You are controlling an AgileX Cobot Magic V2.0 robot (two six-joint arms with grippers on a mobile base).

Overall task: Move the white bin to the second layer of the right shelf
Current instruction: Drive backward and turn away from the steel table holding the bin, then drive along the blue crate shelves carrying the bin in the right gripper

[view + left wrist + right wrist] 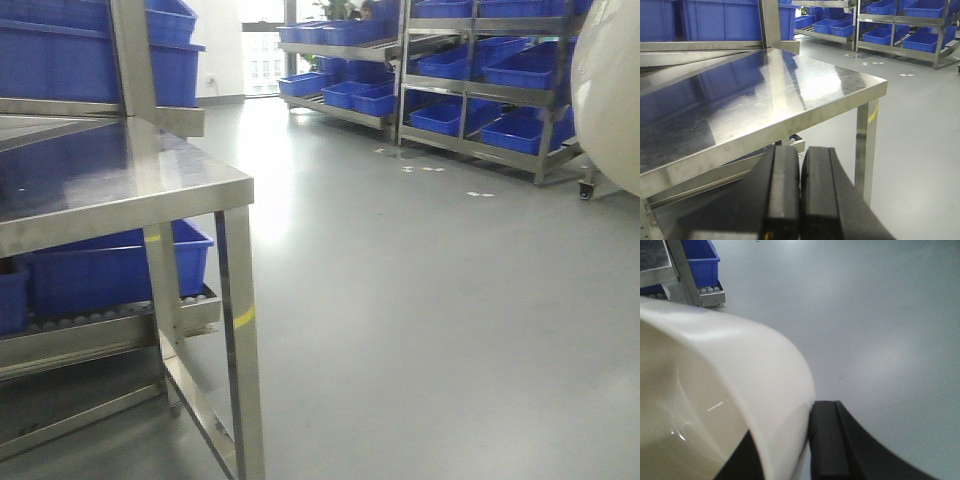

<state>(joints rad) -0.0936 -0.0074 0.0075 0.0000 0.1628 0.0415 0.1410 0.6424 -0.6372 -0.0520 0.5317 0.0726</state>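
The white bin point(715, 390) fills the left of the right wrist view, glossy and cream-white, held up over the grey floor. My right gripper point(785, 452) is shut on its wall, one black finger point(830, 440) outside and the other inside. The bin's rounded side also bulges in at the right edge of the front view as the white bin point(612, 90). My left gripper point(801, 192) is shut with nothing in it, low in front of the steel table's edge. A steel rack point(490, 95) stands far back right; I cannot tell which tier is the right shelf second layer.
A mirror-like steel table point(110, 180) stands close at the left, its corner leg point(240, 340) nearest me. Below it a roller tier point(110, 325) carries a blue crate point(120, 265). More racks with blue crates point(345, 95) line the far wall. Grey floor point(430, 320) lies between.
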